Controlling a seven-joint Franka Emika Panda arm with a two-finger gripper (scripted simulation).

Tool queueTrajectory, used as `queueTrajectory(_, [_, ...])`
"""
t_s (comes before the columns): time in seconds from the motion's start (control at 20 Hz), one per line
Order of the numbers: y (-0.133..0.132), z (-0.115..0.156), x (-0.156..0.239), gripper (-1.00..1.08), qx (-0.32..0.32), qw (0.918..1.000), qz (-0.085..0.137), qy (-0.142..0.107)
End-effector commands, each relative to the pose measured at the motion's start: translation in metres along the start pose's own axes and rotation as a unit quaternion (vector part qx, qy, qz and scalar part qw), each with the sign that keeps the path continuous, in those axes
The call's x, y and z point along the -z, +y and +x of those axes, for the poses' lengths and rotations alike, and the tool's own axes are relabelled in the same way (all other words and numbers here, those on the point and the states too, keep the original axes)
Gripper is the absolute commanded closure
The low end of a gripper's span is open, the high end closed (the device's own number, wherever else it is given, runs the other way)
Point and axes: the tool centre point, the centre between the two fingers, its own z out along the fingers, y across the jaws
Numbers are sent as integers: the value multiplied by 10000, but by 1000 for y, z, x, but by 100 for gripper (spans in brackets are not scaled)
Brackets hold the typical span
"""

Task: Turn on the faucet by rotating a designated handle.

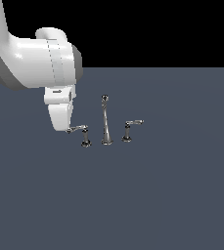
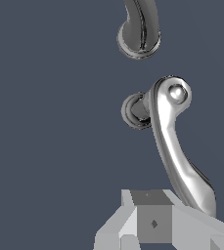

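Note:
The faucet is a small chrome three-piece set on the grey floor. Its tall thin spout [image 1: 104,122] stands in the middle, and its base shows in the wrist view [image 2: 139,36]. The handle [image 1: 78,129] is the lever toward the exterior view's left, on a short post with a round base. In the wrist view its curved flat arm [image 2: 174,146] runs from the post down to my gripper. My gripper [image 1: 68,128] sits at the free end of that arm, touching it. The fingers [image 2: 152,222] look closed together, with nothing between them.
The other, shorter-armed lever handle [image 1: 129,129] stands past the spout toward the exterior view's right. The white arm reaches in from the upper left of the exterior view. The faucet set stands on flat grey floor [image 1: 172,195].

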Motion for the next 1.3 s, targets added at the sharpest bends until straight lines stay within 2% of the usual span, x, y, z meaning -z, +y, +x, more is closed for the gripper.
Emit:
queueTrajectory(0.0, [0, 0, 0, 108, 1, 10000, -1, -3])
queueTrajectory(0.8, [52, 15, 1, 108, -11, 10000, -35, 12])
queueTrajectory(0.9, [48, 5, 0, 108, 60, 10000, -25, -13])
queueTrajectory(1.25, [63, 37, 1, 108, 19, 10000, -32, 2])
